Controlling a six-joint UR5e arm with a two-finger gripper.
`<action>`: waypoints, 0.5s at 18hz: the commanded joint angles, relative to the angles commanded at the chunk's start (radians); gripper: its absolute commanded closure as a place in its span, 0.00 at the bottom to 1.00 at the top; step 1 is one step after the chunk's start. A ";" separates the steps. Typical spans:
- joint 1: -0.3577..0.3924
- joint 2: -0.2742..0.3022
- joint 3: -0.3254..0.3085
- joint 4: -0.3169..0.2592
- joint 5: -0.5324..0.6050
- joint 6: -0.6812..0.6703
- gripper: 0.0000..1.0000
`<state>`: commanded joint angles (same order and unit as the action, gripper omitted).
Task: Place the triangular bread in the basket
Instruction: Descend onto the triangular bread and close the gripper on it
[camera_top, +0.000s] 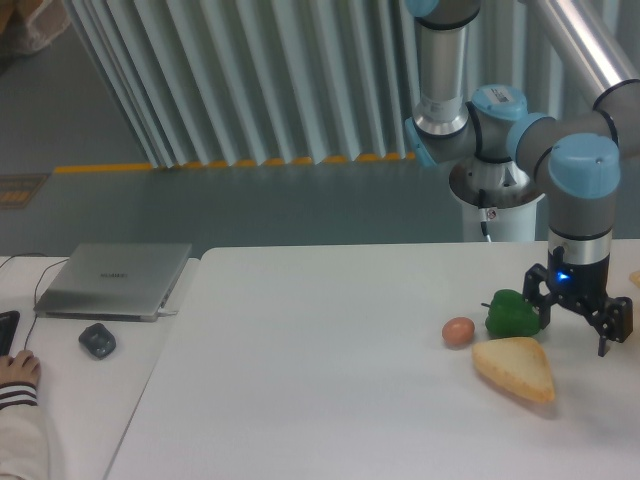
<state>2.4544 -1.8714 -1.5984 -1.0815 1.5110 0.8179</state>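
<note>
The triangular bread (515, 368) is a golden-tan wedge with a paler top, lying flat on the white table (320, 400) near the right front. My gripper (576, 335) hangs just behind and to the right of it, pointing down, jaws open and empty, well above the table. Its left finger (545, 312) shows right beside the green pepper (512, 313). A small brown egg (458, 331) lies left of the pepper. The basket does not show as a whole; only a sliver of something tan (635, 279) shows at the right edge of the frame.
A closed laptop (115, 280), a dark mouse (97, 341) and a person's hand (18, 370) are on the side desk at the left. The arm's base (495, 205) stands behind the table's right end.
</note>
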 joint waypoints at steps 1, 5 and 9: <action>-0.005 -0.003 -0.008 0.005 0.000 -0.022 0.00; -0.043 -0.026 -0.014 0.071 0.009 -0.180 0.00; -0.049 -0.028 -0.028 0.074 0.020 -0.203 0.00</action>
<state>2.4053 -1.8991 -1.6260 -1.0078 1.5309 0.6153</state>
